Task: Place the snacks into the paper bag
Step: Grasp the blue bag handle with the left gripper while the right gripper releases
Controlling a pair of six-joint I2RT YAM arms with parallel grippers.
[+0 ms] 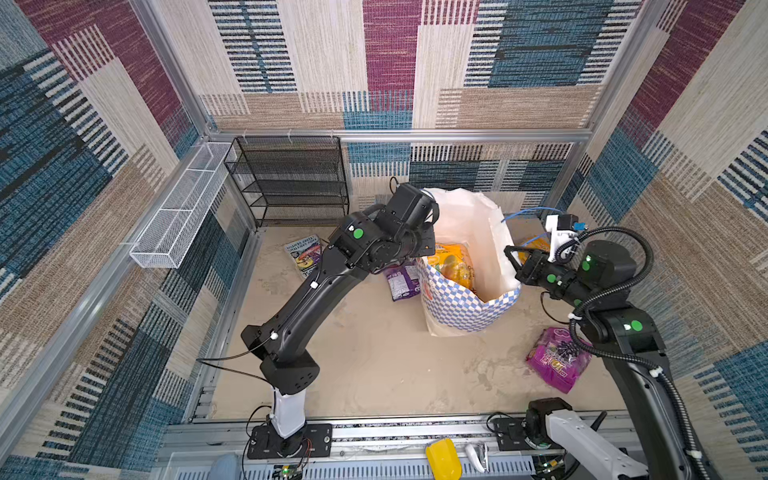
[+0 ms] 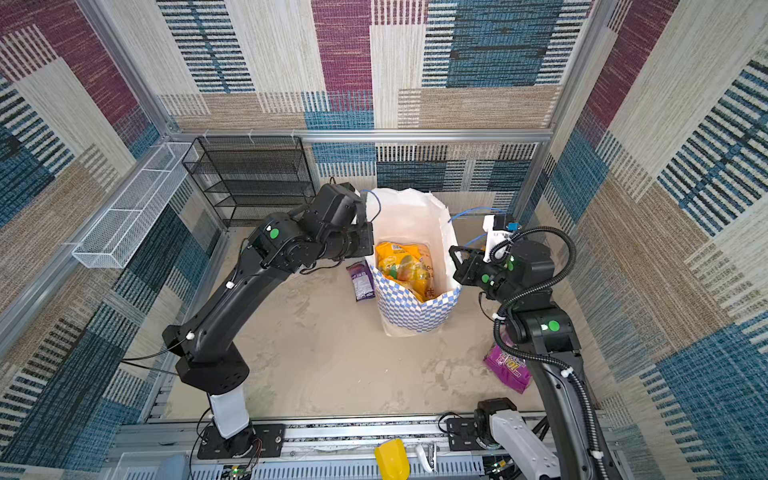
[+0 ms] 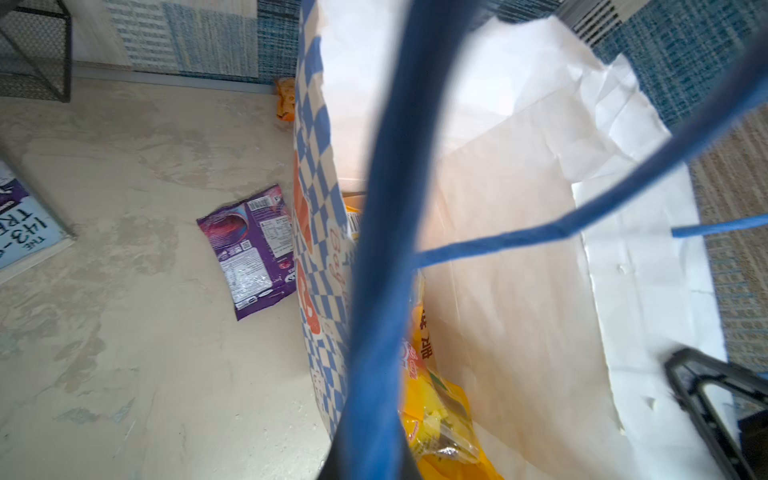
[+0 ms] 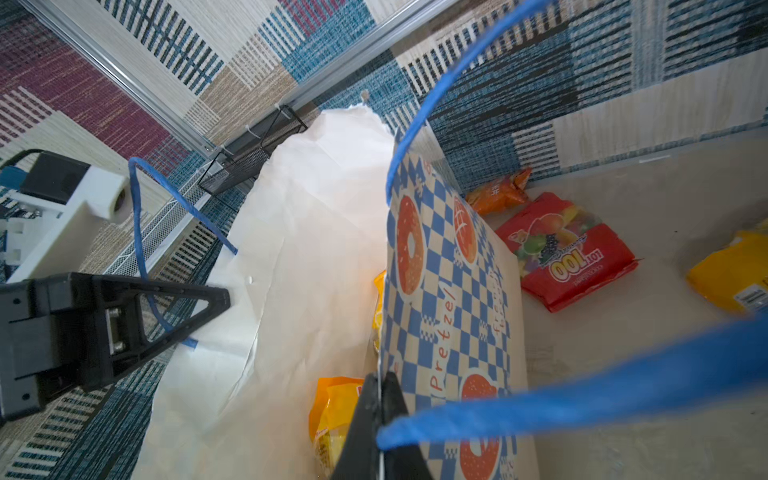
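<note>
The paper bag stands upright mid-table, slightly right of centre. Its mouth is open, white inside and blue-checked outside, as both top views show. Yellow packets sit inside, leaning on the near-left wall; the left wrist view shows them too.

The right gripper is clamped on the bag's right rim with the paper pinched between its fingers. A blue cord handle crosses just in front of them. In a top view this gripper sits at the rim's right edge.

The left gripper is at the far-left rim with its jaws together. It looks clamped on the rim by the second cord handle, though the wrist hides the contact in both top views.

- **Small purple packet**: lies flat on the table, against the bag's left wall.
- **Magenta packet**: lies near right, well apart from the bag, partly under the right arm.
- **Red packet**: lies right of the bag, just beside its checked wall.
- **Orange packet**: lies farther back, by the wall.
- **Another yellow packet**: lies near the red one.
- **Book**: lies far left, beyond the left arm.
- **Black mesh rack**: stands at the far wall.
- **White mesh basket**: hangs along the left wall.
</note>
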